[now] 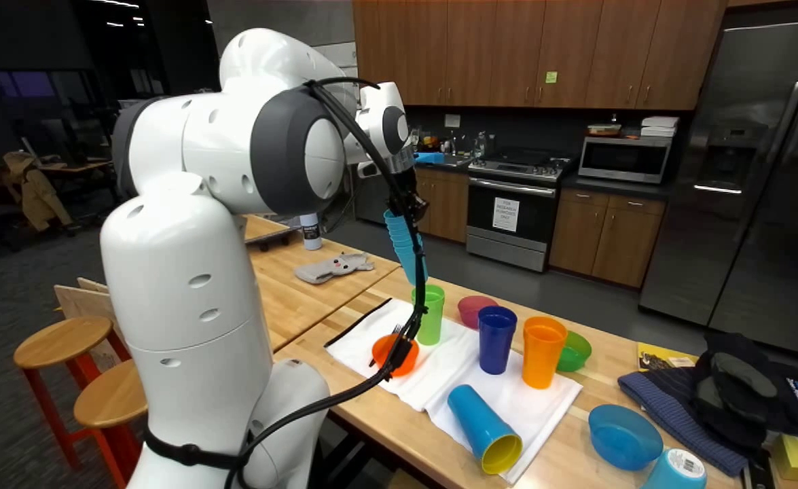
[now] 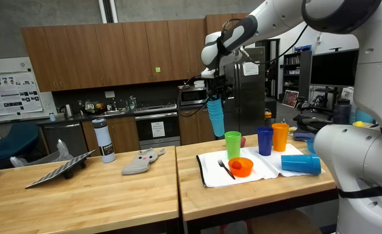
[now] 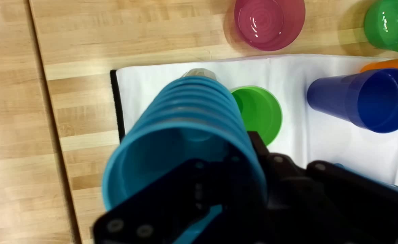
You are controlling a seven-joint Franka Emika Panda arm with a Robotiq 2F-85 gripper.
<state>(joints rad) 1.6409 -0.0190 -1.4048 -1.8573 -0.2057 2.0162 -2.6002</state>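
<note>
Here, the nearly closed pincer (image 2: 215,96) grips nested blue cups (image 2: 216,116) hanging below it.

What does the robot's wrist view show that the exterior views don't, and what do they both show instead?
Only the wrist view: a look down into the top cup of the blue stack.

Only the exterior views: the fork, orange bowl, stove and bottle.

Shared by all: the fingers gripping the blue stack, plus the green cup, navy cup, pink bowl and cloth.
</note>
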